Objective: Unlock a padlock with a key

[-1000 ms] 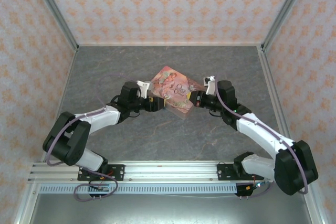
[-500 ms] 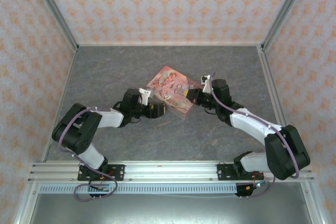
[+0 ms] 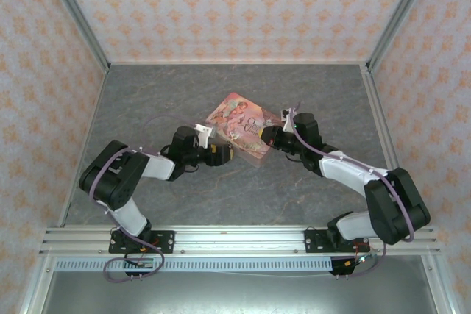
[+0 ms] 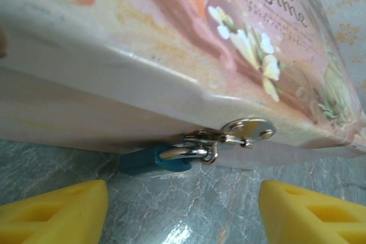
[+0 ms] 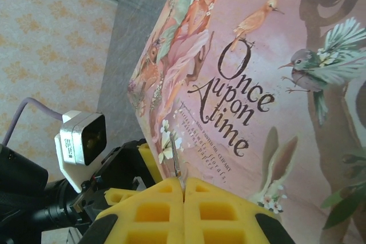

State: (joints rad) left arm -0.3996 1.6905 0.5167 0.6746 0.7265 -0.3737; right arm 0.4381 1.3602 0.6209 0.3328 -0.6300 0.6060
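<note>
padlock (image 4: 150, 160) just ahead of spread left pincer (image 4: 183, 199)

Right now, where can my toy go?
Free: the grey table behind the pink box to the back wall, and the strip between box and front rail. Crowded: beside the box, where the left gripper faces the padlock and the right gripper pinches a key.

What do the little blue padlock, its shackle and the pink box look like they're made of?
Padlock body: matte teal, probably painted metal, possibly plastic; no glare on it.
Shackle: polished silvery metal, with bright mirror-like highlights.
Pink box: likely printed, paper-covered card or board; soft satin sheen along its edge.
</note>
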